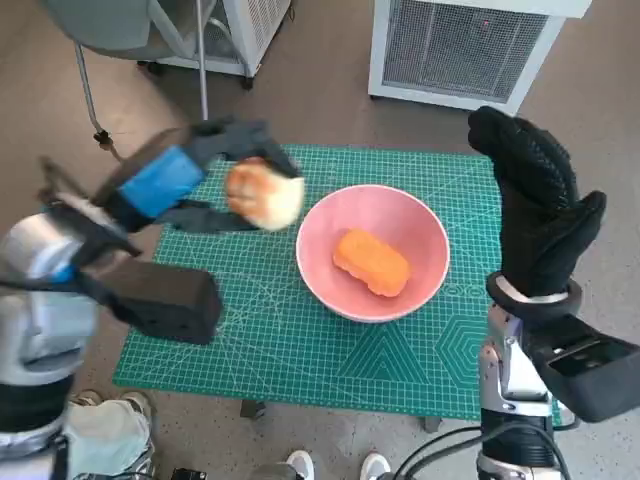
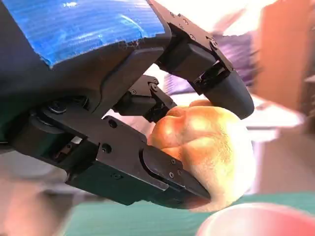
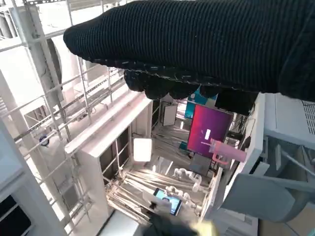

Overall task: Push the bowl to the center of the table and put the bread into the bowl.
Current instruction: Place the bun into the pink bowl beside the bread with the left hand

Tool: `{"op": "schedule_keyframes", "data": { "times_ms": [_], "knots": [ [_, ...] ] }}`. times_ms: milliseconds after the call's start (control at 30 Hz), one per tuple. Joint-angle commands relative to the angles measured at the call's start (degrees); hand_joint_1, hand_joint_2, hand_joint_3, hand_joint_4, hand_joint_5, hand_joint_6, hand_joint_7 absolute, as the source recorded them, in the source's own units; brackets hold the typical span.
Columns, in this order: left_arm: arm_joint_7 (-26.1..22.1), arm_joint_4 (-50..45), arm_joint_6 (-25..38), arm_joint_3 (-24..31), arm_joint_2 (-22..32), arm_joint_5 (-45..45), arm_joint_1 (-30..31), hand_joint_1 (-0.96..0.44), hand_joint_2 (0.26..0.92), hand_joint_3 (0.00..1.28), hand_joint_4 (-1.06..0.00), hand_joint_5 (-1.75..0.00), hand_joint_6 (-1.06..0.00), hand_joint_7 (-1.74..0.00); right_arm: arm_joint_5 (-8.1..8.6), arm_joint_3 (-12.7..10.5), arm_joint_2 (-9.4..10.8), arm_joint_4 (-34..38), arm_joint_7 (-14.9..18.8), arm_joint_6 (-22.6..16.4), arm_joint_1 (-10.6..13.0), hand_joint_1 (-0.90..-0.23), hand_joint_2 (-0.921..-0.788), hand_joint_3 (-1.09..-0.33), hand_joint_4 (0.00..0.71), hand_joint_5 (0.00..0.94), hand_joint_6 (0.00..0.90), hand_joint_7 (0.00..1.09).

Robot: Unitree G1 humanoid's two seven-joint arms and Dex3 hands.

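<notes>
While the counter lay under its green gridded cutting mat, these were the parts that mattered, largest first:

Counter (image 1: 300, 350): small, carrying the green mat, with the bowl roughly at its middle.

Bowl: the round pink plastic bowl (image 1: 420, 225) sat near the centre of the mat, an orange oblong piece of bread (image 1: 372, 263) already inside it, long axis running diagonally.

Right robot hand (image 1: 535, 205): black-gloved, raised upright beside the bowl's right rim, holding nothing, fingers extended together.

Left robot hand (image 1: 190, 180): blue-taped, fingers clamped around the round golden bread roll (image 1: 264, 194).

Key relation: the roll hung just left of the bowl's rim and above the mat, so the bowl lay to the right of the left robot hand; a short carry rightward looked needed.
</notes>
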Motion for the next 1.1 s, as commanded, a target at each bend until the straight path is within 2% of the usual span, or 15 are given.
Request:
{"op": "schedule_keyframes", "data": {
  "times_ms": [33,200,333,600,667,700,733,767,833,867,900,967,1100],
  "knots": [
    [4.8,6.1,-4.1,-4.6,-4.7,2.5,-3.9,0.0,0.92,0.05,-0.74,-1.13,-0.62,-1.16,-0.21,-0.2,0.2,0.1,-0.3,0.3,1.2,-0.536,-0.921,-0.71,0.34,0.025,-0.001,0.71],
    [9.9,13.6,-9.5,-9.3,-7.7,6.3,-5.6,0.0,0.92,0.05,-0.74,-1.09,-0.61,-1.21,-0.21,-0.3,0.0,-0.4,-0.3,0.3,1.5,-0.536,-0.921,-0.711,0.341,0.026,-0.001,0.71],
    [11.1,19.7,-11.4,-12.8,-9.4,9.2,-6.9,0.0,0.92,0.06,-0.72,-1.12,-0.61,-1.21,-0.09,-0.4,-0.2,-0.7,-0.1,0.2,1.9,-0.533,-0.921,-0.712,0.341,0.026,-0.001,0.71],
    [5.6,24.5,-7.7,-16.2,-13.6,9.4,-6.9,0.0,0.92,0.09,-0.68,-1.27,-0.61,-1.1,-0.62,-0.8,-0.2,-1.0,-0.5,-0.1,2.4,-0.532,-0.921,-0.711,0.346,0.029,-0.001,0.71],
    [4.0,24.1,-6.1,-16.2,-14.3,9.0,-6.2,0.0,0.92,0.16,-0.61,-1.35,-0.51,-1.17,-0.85,-0.9,-0.2,-1.1,-0.7,-0.1,2.5,-0.532,-0.921,-0.709,0.349,0.031,-0.001,0.71],
    [3.3,23.8,-5.3,-16.2,-14.5,9.0,-5.8,-0.07,0.92,0.19,-0.54,-1.23,-0.5,-1.24,-0.93,-0.9,-0.2,-1.1,-0.7,-0.1,2.5,-0.532,-0.921,-0.708,0.35,0.031,-0.001,0.7],
    [2.3,23.1,-4.2,-16.4,-14.6,9.3,-5.4,-0.17,0.921,0.23,-0.48,-0.97,-0.46,-1.34,-1.01,-1.0,-0.2,-1.2,-0.8,-0.2,2.6,-0.533,-0.921,-0.708,0.351,0.031,-0.001,0.7],
    [1.6,22.6,-3.4,-16.5,-14.7,9.5,-5.1,-0.14,0.896,0.23,-0.43,-0.83,-0.41,-1.21,-1.08,-1.0,-0.2,-1.2,-0.8,-0.2,2.6,-0.533,-0.921,-0.707,0.351,0.032,-0.001,0.7],
    [0.5,21.6,-2.2,-16.7,-14.7,10.0,-4.7,-0.1,0.866,0.18,-0.32,-0.37,-0.38,-0.68,-1.2,-1.1,-0.2,-1.2,-1.0,-0.3,2.6,-0.534,-0.921,-0.706,0.353,0.032,-0.001,0.7],
    [0.3,21.3,-1.9,-16.7,-14.8,10.2,-4.5,-0.09,0.872,0.13,-0.29,-0.23,-0.39,-0.48,-1.23,-1.2,-0.2,-1.2,-1.0,-0.3,2.6,-0.534,-0.921,-0.705,0.353,0.033,-0.001,0.7],
    [0.1,21.2,-1.8,-16.9,-14.7,10.3,-4.6,-0.09,0.878,0.1,-0.27,-0.15,-0.4,-0.36,-1.28,-1.2,-0.2,-1.1,-1.1,-0.4,2.6,-0.534,-0.921,-0.705,0.354,0.033,-0.001,0.7],
    [0.4,21.1,-2.3,-17.0,-14.5,10.4,-4.8,-0.14,0.884,0.08,-0.22,-0.08,-0.39,-0.23,-1.49,-1.2,-0.1,-0.9,-1.3,-0.5,2.5,-0.532,-0.921,-0.705,0.354,0.033,-0.001,0.7],
    [1.3,20.7,-3.1,-16.3,-14.2,9.7,-4.3,-0.22,0.892,0.05,-0.17,-0.02,-0.38,-0.12,-2.2,-1.0,0.0,-0.8,-1.8,-0.4,2.3,-0.53,-0.921,-0.705,0.354,0.033,-0.001,0.7]
  ]
}}
